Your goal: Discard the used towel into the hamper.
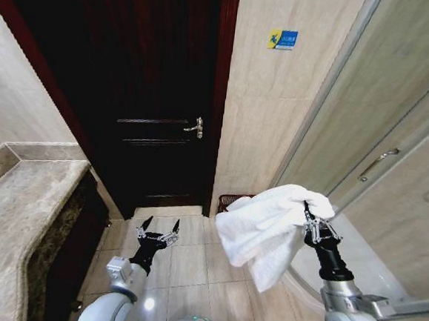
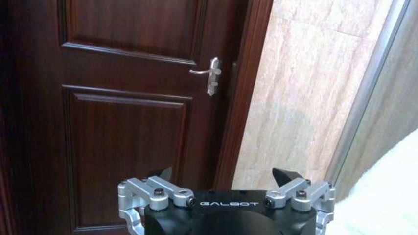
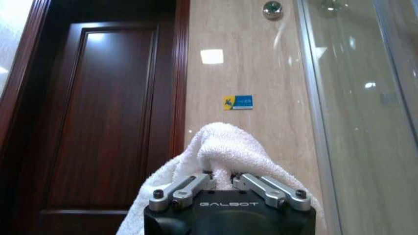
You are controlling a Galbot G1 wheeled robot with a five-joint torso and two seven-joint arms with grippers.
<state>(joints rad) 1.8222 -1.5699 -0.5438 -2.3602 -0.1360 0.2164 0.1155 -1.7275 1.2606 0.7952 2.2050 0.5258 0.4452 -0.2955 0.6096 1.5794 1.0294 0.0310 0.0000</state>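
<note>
Right gripper [image 1: 313,215] pinches a white towel [image 1: 265,230], which hangs beside it, above the floor. The hamper [image 1: 231,201] sits below, behind the towel. Left gripper [image 1: 157,237] waits low, fingers spread wide.

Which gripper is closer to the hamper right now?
Right. The right gripper holds the towel just in front of the hamper; the left gripper hangs open, farther left over the floor.

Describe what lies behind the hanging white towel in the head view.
Behind the towel, held by the right gripper, the hamper's reddish rim shows on the floor; the rest is covered.
</note>
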